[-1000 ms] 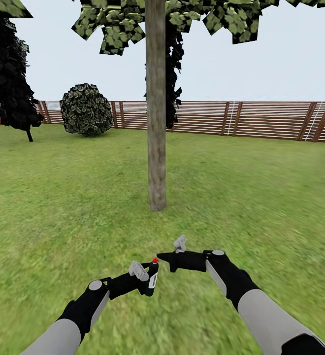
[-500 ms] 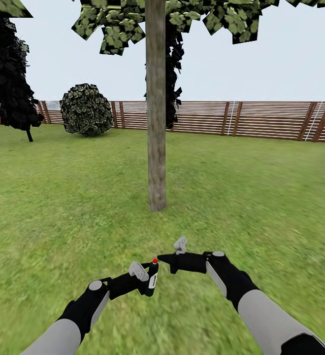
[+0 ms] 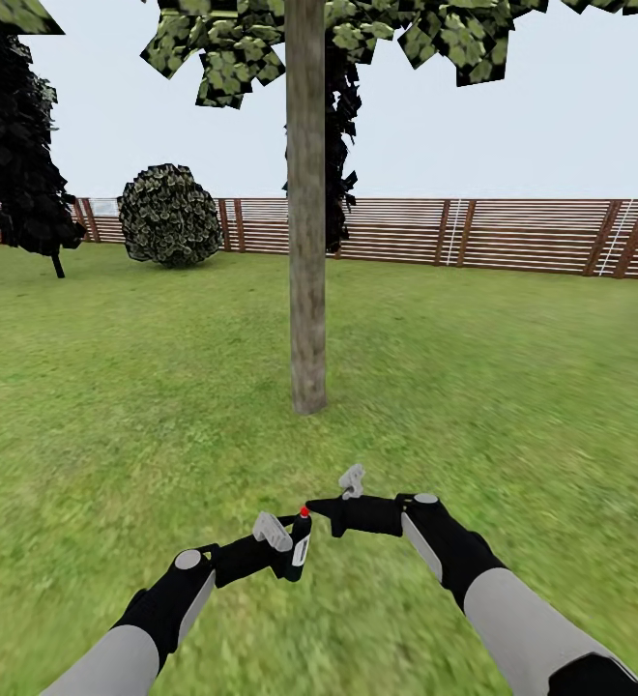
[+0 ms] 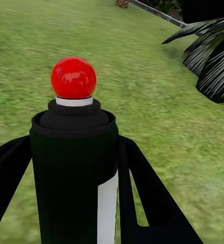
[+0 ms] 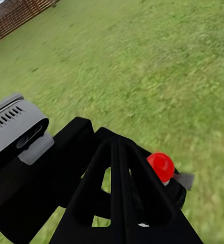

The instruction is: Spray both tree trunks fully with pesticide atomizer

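The left end effector (image 3: 285, 553) clamps the pesticide atomizer (image 3: 299, 544) (red-capped), short of the tree trunk (image 3: 306, 242). The right end effector (image 3: 321, 507), fingers together, sits just beside the cap.

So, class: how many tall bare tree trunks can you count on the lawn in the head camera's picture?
1. The tree trunk rises from the grass straight ahead, beyond both arms, in front of the wooden fence. The task names two trees, so the second may stand outside this frame.
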